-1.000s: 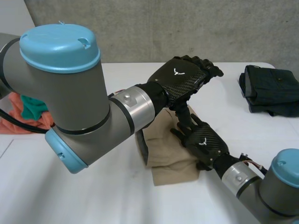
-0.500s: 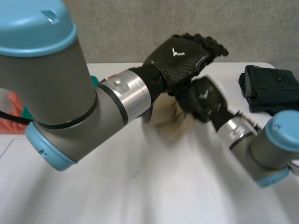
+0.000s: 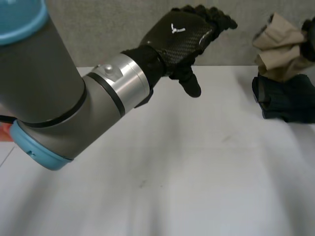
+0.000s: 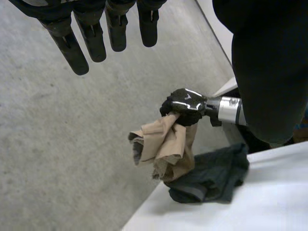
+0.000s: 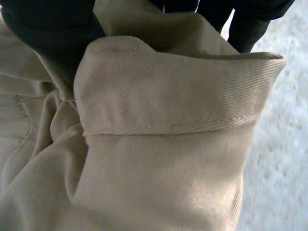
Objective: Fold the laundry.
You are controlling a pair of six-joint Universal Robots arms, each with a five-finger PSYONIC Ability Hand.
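My right hand [image 4: 185, 106] is shut on a bunched tan garment [image 4: 163, 147] and holds it in the air over a folded dark garment [image 4: 211, 175]. In the head view the tan garment [image 3: 279, 46] hangs at the far right of the table, just above the dark garment [image 3: 285, 101], with my right hand [image 3: 310, 30] at its far side. The right wrist view has the tan cloth [image 5: 163, 144] pinched between thumb and fingers [image 5: 250, 19]. My left hand [image 3: 184, 34] is open in the air above the table's back middle, fingers [image 4: 94, 36] straight, holding nothing.
The white table [image 3: 197, 177] spreads out in front of me, with a grey wall behind it. A sliver of orange cloth [image 3: 4, 132] lies at the far left, behind my left arm [image 3: 64, 98].
My right hand has shut on the tan garment, lifted it off the middle of the table and carried it back and right over the dark garment. My left hand rose slightly.
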